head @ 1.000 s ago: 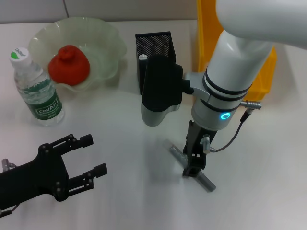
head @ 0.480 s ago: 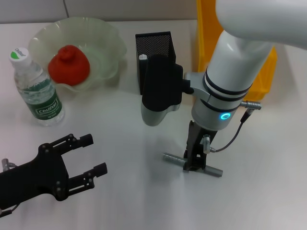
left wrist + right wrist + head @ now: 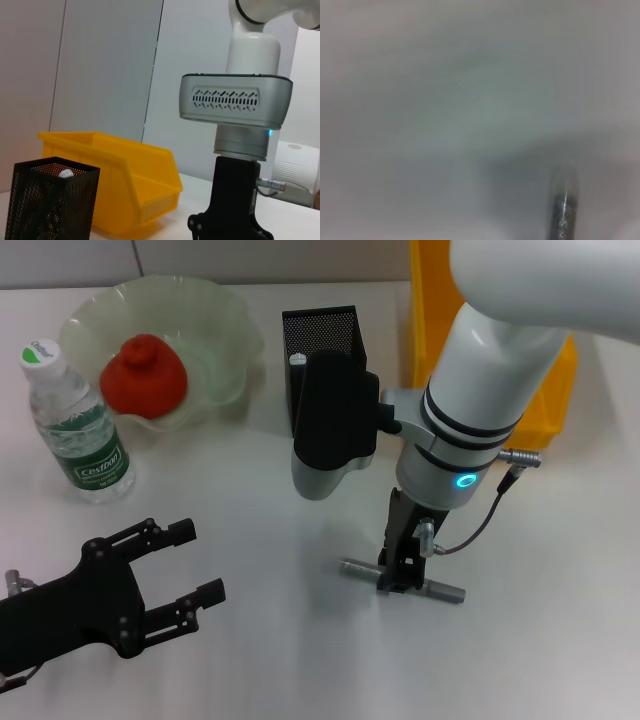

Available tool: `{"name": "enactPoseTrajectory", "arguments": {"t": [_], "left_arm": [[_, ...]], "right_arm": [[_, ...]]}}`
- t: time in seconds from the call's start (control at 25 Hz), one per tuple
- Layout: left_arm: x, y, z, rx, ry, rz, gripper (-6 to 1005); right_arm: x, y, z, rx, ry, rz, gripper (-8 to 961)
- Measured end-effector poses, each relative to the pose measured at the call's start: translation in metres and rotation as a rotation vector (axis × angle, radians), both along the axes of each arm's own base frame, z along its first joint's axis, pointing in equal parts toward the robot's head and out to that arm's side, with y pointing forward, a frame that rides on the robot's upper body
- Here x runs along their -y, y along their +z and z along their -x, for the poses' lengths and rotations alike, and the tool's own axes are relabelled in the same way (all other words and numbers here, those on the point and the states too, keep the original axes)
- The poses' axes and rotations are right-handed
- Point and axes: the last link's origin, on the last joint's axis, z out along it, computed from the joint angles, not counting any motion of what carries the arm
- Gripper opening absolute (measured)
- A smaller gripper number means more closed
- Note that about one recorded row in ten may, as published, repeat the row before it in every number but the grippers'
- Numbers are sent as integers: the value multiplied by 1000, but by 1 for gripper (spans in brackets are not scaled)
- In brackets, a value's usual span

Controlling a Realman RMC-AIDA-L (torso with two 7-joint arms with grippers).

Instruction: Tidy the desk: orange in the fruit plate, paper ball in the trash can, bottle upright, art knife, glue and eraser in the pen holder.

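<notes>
White bench [image 3: 560, 660] all round, smooth and bare near the front — and the right gripper [image 3: 401, 575] is down on it, pointing straight down, fingers pinched across the middle of the art knife [image 3: 402, 580]. That slim grey bar lies flat and crosswise under the gripper, gripped at its centre, likely so it lifts level. Its destination, the pen holder [image 3: 322, 340], a square black mesh cup, stands just behind the arm with something white already poking up inside. Beside it, the yellow plastic trash can [image 3: 432, 310]. Far left, the lumpy red orange [image 3: 144, 372] sits in the wavy pale-green fruit plate [image 3: 225, 330], and the clear bottle [image 3: 76, 430] stands upright in front of it. Left gripper [image 3: 175, 580] idles low at the front left, black fingers spread wide, holding nothing.
</notes>
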Motion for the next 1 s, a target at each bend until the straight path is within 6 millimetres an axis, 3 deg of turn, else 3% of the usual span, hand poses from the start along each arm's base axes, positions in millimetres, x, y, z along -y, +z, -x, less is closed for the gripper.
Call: {"name": "enactPoseTrajectory", "arguments": {"t": [1.0], "left_arm": [[-2, 0, -1, 4, 0, 0, 758]], "right_arm": [[2, -4, 0, -5, 21, 8, 168]]}}
